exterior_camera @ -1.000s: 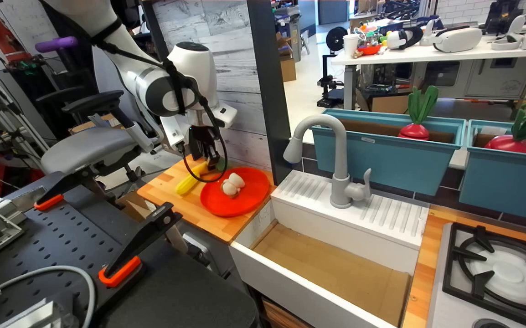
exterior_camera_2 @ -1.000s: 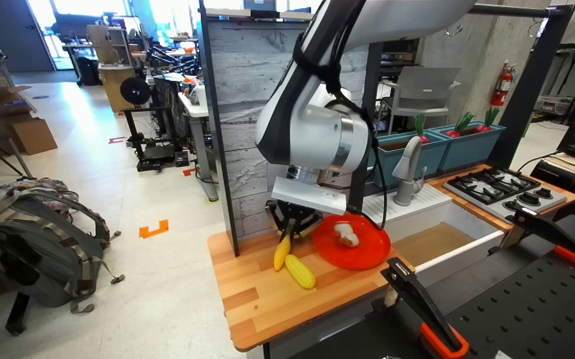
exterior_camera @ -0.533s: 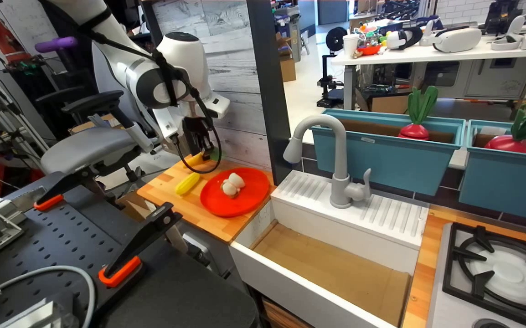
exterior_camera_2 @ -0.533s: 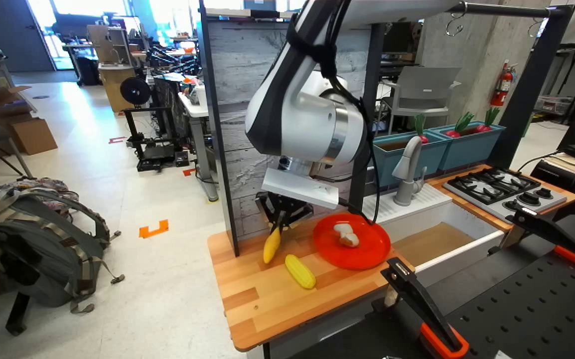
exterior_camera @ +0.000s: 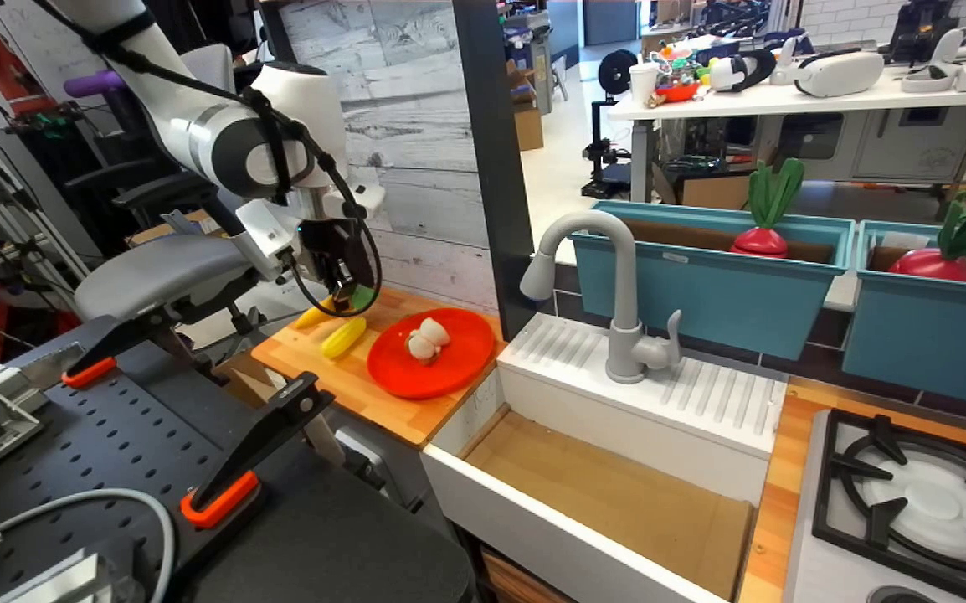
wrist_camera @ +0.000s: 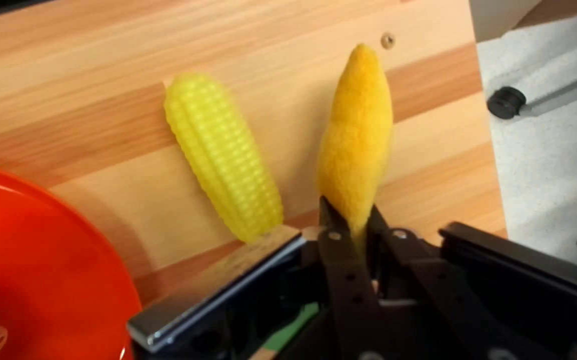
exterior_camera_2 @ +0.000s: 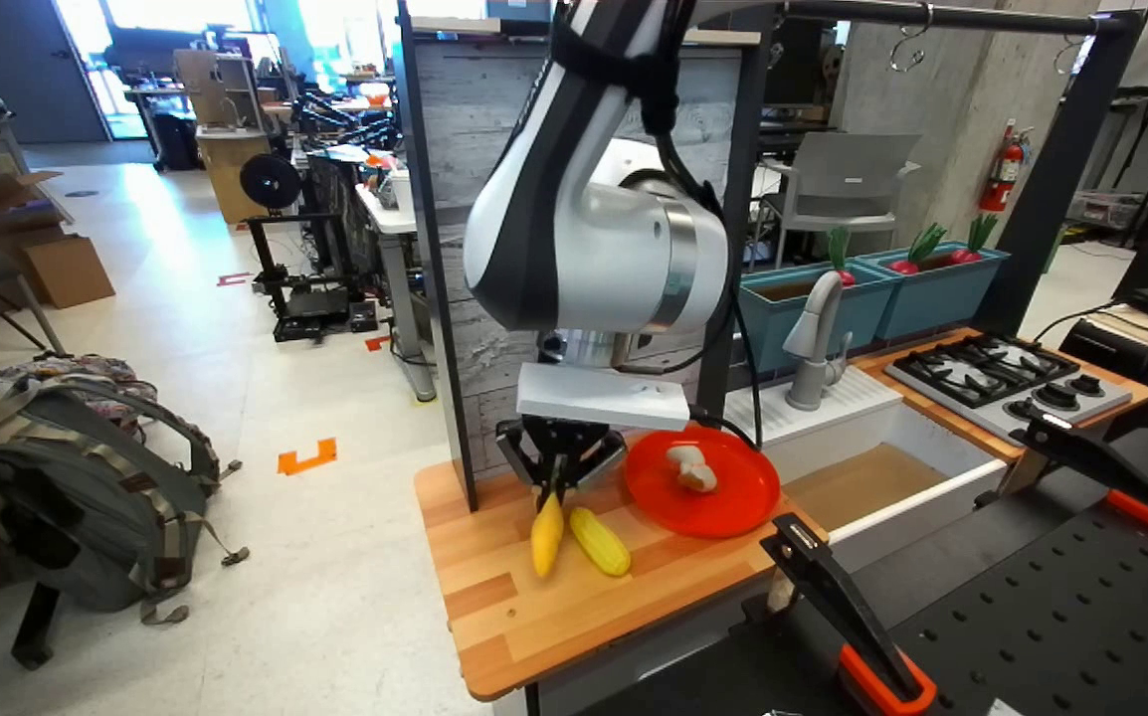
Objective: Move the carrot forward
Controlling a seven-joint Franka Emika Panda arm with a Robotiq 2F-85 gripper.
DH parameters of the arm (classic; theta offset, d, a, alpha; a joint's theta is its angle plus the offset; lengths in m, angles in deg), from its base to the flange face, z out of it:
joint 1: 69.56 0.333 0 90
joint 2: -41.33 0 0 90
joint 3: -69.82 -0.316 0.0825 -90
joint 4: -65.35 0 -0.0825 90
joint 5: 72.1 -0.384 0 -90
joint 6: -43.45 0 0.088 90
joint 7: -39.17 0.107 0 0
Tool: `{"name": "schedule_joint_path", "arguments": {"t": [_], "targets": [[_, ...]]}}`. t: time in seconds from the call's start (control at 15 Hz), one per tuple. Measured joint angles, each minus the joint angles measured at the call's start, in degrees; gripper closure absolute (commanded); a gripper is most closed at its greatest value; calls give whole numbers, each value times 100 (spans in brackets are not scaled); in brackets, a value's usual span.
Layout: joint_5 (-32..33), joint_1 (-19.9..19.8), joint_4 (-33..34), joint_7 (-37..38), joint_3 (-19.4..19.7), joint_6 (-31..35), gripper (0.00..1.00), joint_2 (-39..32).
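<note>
Wrist view has an orange-red plate [wrist_camera: 43, 235] at its left edge, next a yellow corn cob [wrist_camera: 224, 157] lying on the desk [wrist_camera: 93, 120], then the carrot [wrist_camera: 356, 137] — held over the desk beside the cob, the pincer [wrist_camera: 351, 212] clamped on it.

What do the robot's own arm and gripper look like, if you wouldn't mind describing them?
The arm is white and rounded, with dark panels and a silver band. Black straps hold a black cable that loops beside the gripper. The gripper is black, with slim, linked fingers and small silvery screws. No markings are legible.
</note>
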Motion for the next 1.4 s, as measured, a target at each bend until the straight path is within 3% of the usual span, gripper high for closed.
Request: {"name": "schedule_joint_path", "arguments": {"t": [0.73,0.8,0.93,1.4], "targets": [[868,704,-134,14,384,-532,97,14],[908,728,-131,20,412,-557,64,14],[957,749,-113,29,457,-624,58,14],[1021,749,-67,79,516,-690,7,14]]}}
